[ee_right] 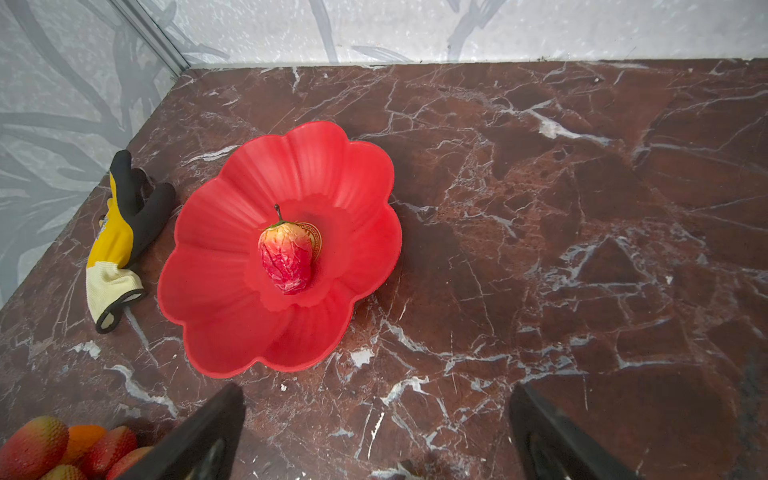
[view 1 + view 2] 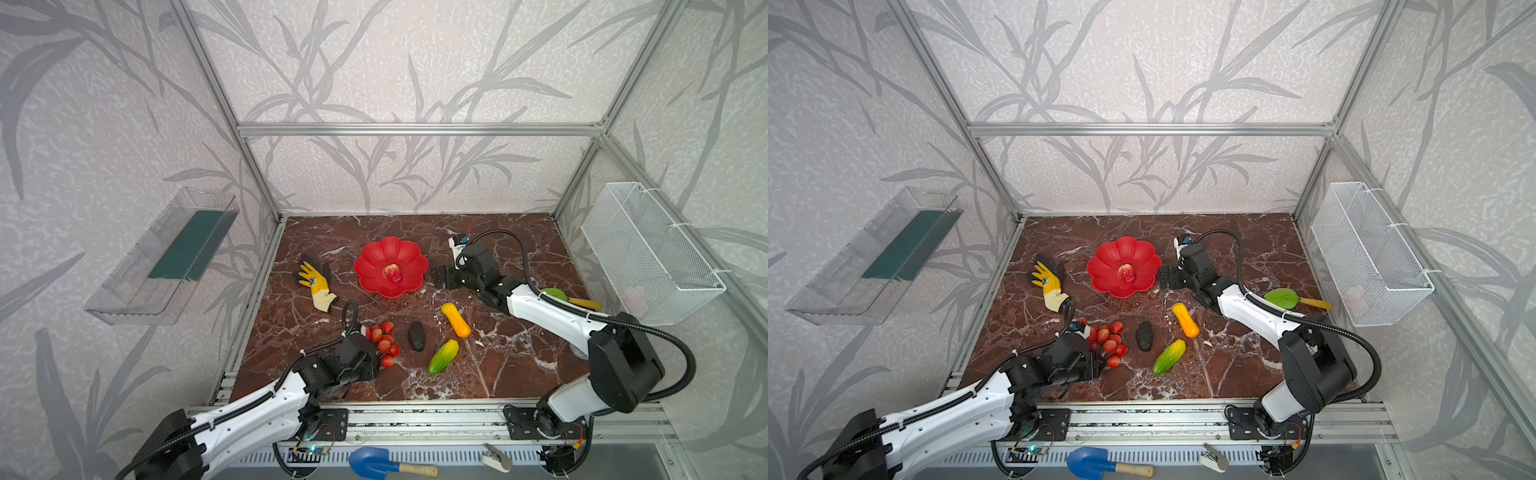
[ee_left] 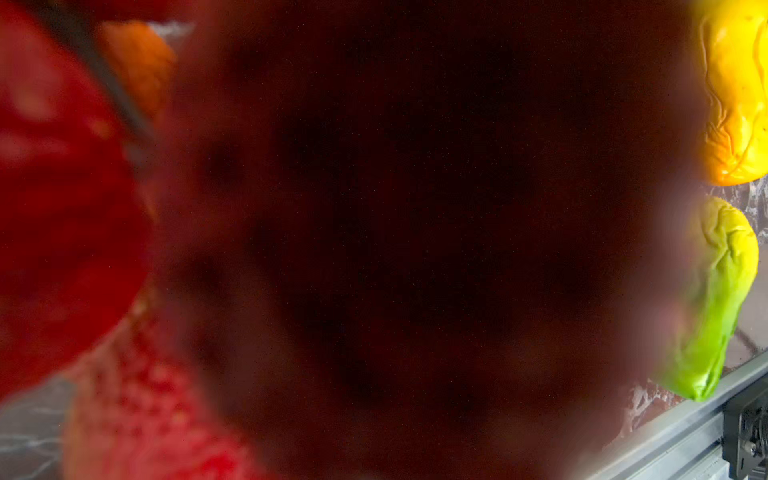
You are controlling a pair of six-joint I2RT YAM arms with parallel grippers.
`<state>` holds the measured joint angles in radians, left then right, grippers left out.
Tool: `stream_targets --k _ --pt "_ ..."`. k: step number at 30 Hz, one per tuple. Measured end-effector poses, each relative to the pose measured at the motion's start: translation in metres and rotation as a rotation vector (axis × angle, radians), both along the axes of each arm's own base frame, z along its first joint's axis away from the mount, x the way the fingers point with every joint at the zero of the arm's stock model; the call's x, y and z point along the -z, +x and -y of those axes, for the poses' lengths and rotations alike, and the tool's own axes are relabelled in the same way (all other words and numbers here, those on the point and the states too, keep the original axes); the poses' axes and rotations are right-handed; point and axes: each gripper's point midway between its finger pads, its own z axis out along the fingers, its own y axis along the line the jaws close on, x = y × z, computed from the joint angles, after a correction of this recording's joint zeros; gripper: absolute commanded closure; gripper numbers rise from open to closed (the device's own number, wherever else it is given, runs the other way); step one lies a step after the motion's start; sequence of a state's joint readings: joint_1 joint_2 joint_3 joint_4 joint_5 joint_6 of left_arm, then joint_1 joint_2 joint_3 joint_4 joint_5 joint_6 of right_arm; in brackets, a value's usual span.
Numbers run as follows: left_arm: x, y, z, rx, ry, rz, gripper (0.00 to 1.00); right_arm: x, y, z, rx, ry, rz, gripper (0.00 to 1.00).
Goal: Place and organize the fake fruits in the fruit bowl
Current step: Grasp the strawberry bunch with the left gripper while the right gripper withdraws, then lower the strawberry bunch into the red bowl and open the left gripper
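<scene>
The red petal-rimmed fruit bowl (image 2: 374, 253) (image 2: 1108, 257) (image 1: 232, 208) holds a red-pink apple (image 2: 392, 272) (image 1: 286, 257) at its centre. My left gripper (image 2: 376, 351) (image 2: 1100, 357) is pressed into the bunch of red cherries (image 2: 384, 343) (image 2: 1111, 343). Its fingers are hidden, and a dark red blur fills the left wrist view. My right gripper (image 2: 440, 277) (image 1: 376, 392) stands open over bare table, right of the bowl. On the table lie the black avocado (image 2: 416, 336), the yellow-orange oblong (image 2: 456, 319) (image 3: 735, 91) and the green-yellow mango (image 2: 443, 356) (image 3: 719, 299).
A yellow-and-black glove (image 2: 316, 282) lies left of the bowl. A green trowel (image 2: 557, 294) sits behind the right arm. A white mesh basket (image 2: 648, 253) hangs on the right wall and a clear tray (image 2: 166, 257) on the left wall. A blue shovel (image 2: 374, 461) lies beyond the front rail.
</scene>
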<state>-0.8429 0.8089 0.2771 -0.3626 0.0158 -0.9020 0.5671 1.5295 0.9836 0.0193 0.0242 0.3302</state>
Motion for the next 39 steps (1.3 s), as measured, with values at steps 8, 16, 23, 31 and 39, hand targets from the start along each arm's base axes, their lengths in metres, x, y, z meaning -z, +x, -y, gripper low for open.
stream_targets --k 8,16,23,31,39 --pt "0.0 0.007 0.0 -0.024 -0.003 0.026 0.77 0.004 -0.001 0.002 0.01 0.008 -0.012 0.01" --pt "-0.007 0.015 -0.002 -0.056 -0.02 0.083 0.98 0.009 -0.002 0.004 0.016 0.014 -0.021 0.01" --pt "-0.034 0.022 -0.002 -0.082 -0.095 0.177 1.0 0.013 -0.002 0.007 0.02 0.015 -0.027 0.01" --pt "-0.088 0.027 -0.01 -0.089 -0.144 0.31 1.0 0.016 -0.003 0.009 0.027 0.019 -0.036 0.01" --pt "-0.177 0.061 0.001 -0.033 -0.071 0.488 1.0 0.012 -0.008 0.018 0.03 0.011 -0.029 0.01"
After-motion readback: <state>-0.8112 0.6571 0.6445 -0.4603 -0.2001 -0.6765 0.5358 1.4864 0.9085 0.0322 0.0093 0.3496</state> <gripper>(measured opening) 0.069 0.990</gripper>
